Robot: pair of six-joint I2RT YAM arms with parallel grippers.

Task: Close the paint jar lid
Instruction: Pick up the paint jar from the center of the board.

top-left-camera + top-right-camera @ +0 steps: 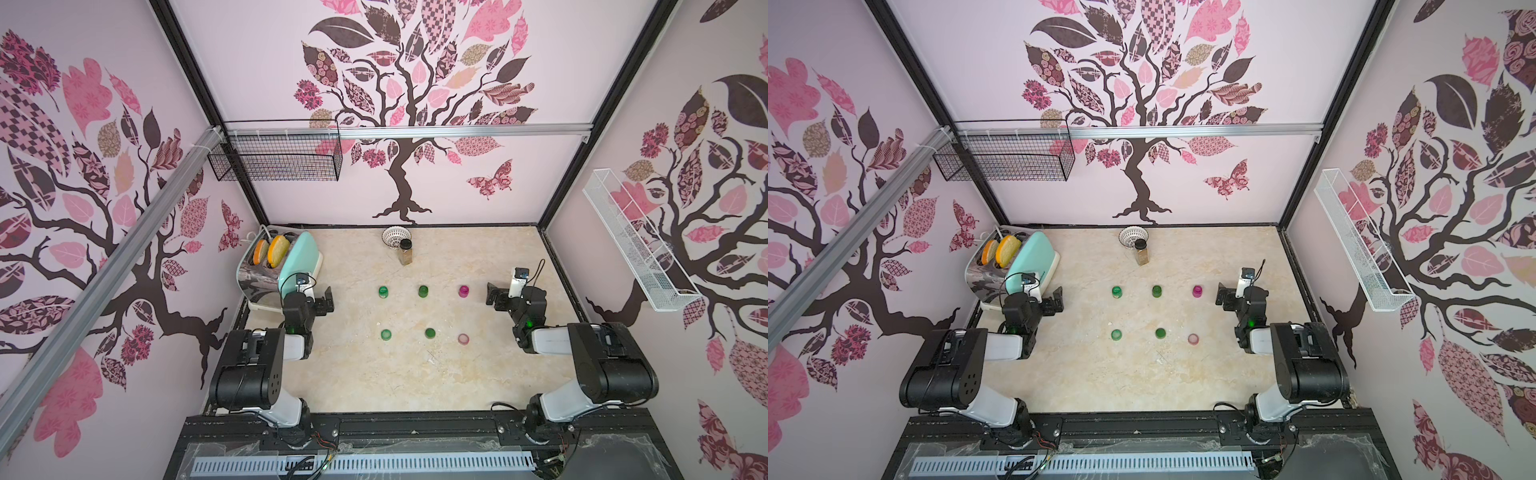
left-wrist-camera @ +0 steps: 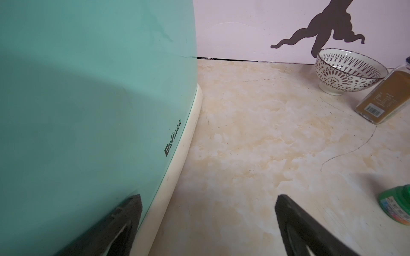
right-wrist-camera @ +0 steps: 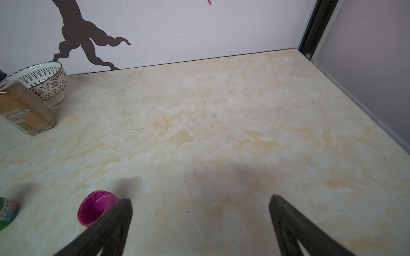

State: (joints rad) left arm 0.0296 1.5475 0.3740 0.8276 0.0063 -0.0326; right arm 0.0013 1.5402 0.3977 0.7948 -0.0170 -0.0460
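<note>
Left claw (image 2: 206,199) and right claw (image 3: 199,199) both hang wide and empty at opposite sides of the counter (image 1: 415,374). The left one is close beside the mint Belinee toaster (image 2: 88,99), and the right one is just beside the open magenta paint jar (image 3: 97,207). Out there they leave the middle free, so I take this for a ready pose. Between them three open jars stand in a far row: the magenta one, a middle green jar (image 1: 423,291) and an outer green jar (image 1: 382,292). Each has a cap lying flat in a nearer row, straight in front of it and well apart: pink lid (image 1: 464,339), middle green lid (image 1: 430,333), outer green lid (image 1: 386,335). Set in matched pairs like that, it reads as one cap per jar, none yet on. A patterned bowl (image 1: 395,236) and a ground cinnamon bottle (image 1: 406,251) sit by the back wall, out of the way. My guess is the right claw goes for the pink lid first, being nearest
</note>
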